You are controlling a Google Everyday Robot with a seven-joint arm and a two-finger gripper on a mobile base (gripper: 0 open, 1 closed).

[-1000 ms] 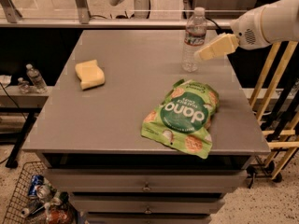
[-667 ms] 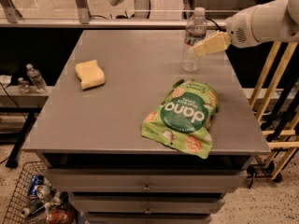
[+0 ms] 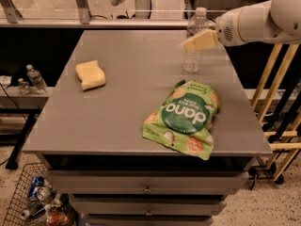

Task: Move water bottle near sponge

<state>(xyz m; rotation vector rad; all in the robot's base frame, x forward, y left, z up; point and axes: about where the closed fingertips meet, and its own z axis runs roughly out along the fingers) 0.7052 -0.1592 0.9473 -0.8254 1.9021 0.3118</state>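
Water bottle [image 3: 192, 61], tall, clear ribbed plastic with a white cap, and its target sit well apart on the flat grey table [image 3: 131, 112].

On the left half lies the pale yellow, soft rectangular sponge [image 3: 90, 75], flat, with bare tabletop around it. Right of centre, toward the near edge, a crumpled green foil snack bag [image 3: 183, 119] lies between the two but nearer the camera, so it does not block a straight line from bottle to sponge. At the far right the bottle stands upright on the table. The gripper [image 3: 200, 41], with its pale yellow pad, crosses the bottle's upper body at the end of the white arm [image 3: 254, 20], which reaches in from the right. The gripper is not yet clamped on the bottle; how far open it is cannot be told from this view.

The risks follow from that. If the hold is loose or off-centre, a sideways pull would likely tip the tall, light bottle, and it could roll off the far or right edge. A high grip on thin plastic may also let it swing or slip. A low, curving path could clip the bag. Setting it down too close could knock the sponge.
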